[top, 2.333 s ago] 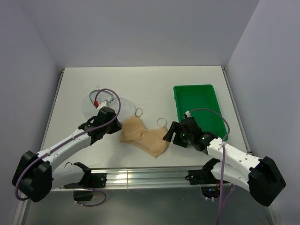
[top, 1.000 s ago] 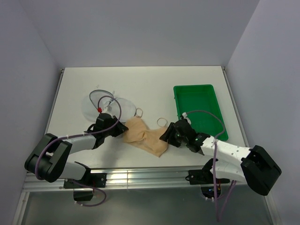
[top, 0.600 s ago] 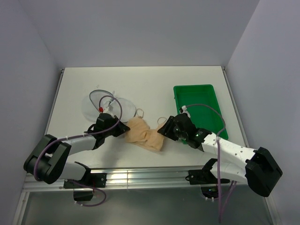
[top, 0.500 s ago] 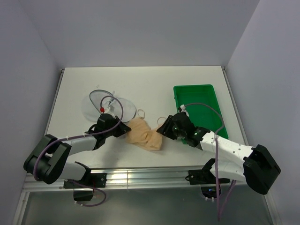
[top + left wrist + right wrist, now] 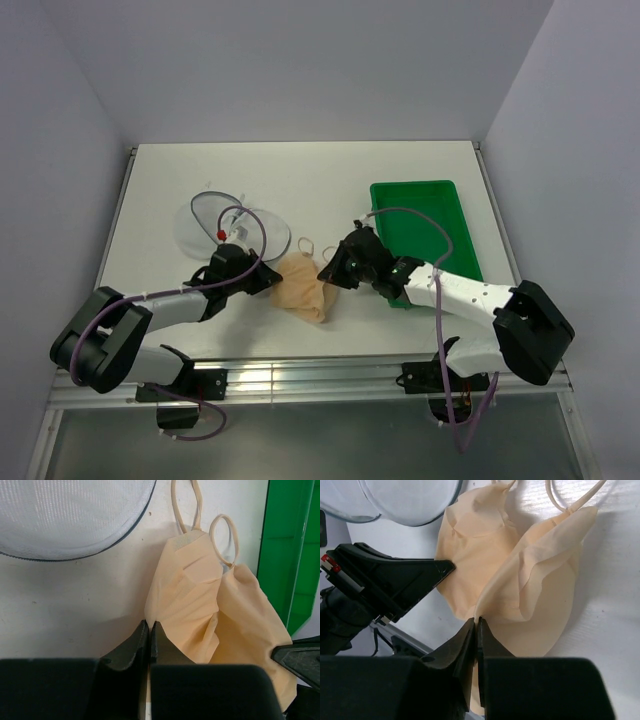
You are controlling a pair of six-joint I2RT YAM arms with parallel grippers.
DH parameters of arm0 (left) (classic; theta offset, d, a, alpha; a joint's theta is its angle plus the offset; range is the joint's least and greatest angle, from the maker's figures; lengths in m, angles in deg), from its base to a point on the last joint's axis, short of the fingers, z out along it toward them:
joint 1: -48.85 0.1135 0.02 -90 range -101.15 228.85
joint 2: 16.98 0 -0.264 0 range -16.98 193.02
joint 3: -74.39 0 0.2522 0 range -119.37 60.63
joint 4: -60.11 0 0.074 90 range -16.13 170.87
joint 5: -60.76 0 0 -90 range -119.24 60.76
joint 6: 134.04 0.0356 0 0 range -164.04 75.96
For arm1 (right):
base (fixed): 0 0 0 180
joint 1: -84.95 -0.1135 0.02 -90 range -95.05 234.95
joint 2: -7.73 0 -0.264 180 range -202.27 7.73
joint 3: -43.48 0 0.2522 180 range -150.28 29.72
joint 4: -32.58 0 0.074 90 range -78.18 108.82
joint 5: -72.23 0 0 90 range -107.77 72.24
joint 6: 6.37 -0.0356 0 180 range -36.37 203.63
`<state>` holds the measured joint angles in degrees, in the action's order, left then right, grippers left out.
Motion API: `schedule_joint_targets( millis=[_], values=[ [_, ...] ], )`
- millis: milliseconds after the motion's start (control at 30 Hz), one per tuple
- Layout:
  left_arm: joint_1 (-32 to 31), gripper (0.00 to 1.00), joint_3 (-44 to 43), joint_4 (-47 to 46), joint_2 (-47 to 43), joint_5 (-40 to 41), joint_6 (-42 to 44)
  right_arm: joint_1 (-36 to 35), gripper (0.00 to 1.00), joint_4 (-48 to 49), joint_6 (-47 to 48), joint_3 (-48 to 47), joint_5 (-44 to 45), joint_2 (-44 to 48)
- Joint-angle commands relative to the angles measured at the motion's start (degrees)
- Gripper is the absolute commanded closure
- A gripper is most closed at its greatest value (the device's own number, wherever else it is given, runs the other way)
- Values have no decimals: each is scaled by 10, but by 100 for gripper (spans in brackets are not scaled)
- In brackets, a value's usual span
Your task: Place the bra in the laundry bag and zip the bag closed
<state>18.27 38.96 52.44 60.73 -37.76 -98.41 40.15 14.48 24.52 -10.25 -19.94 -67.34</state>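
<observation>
- The laundry bag [image 5: 212,218] lies on the bench [image 5: 330,180] just ahead of the left end effector and a little to its left. It looks spread into two round mesh halves. Nothing is inside it, and its zip is not yet closed.
- The left end effector [image 5: 270,283] sits low at the bench with its fingers pressed narrow, pinching the near left edge of the bra.
- The bra [image 5: 304,293] is bunched between the two end effectors, folded so one cup leans against the other. Its strap loops point away from the fingers toward the back of the bench, and all of it is outside the bag.
- The right end effector [image 5: 329,272] is likewise closed narrow on the fold at the right cup's edge.
- The green tray [image 5: 376,190] stands to the right of the right end effector and plays no part here.
- Progress, as I judge it: the bra is gripped on both sides, but bagging and zipping both remain.
</observation>
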Motion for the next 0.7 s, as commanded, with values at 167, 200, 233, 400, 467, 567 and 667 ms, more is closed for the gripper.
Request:
schedule_joint_targets(
  millis=[167,200,233,400,467,567,667],
  values=[
    [-18,100,-1,-7,-20,11,-12,-25,100,-10,5,-75,21,-23],
    [-23,100,-3,-7,-20,13,-13,-29,100,-10,5,-85,21,-28],
    [-25,100,-3,-7,-20,14,-14,-35,100,-10,6,-94,21,-41],
    [-46,100,-3,-12,-16,23,-26,-51,100,-7,13,-168,34,-109],
    [-53,100,-2,-13,-17,26,-31,-59,100,-8,15,-193,38,-133],
    [-56,100,1,-14,-19,30,-35,-63,100,15,4,-183,31,-174],
    [-57,95,6,-5,-25,35,-40,-64,100,41,-9,-157,31,-201]
  ],
)
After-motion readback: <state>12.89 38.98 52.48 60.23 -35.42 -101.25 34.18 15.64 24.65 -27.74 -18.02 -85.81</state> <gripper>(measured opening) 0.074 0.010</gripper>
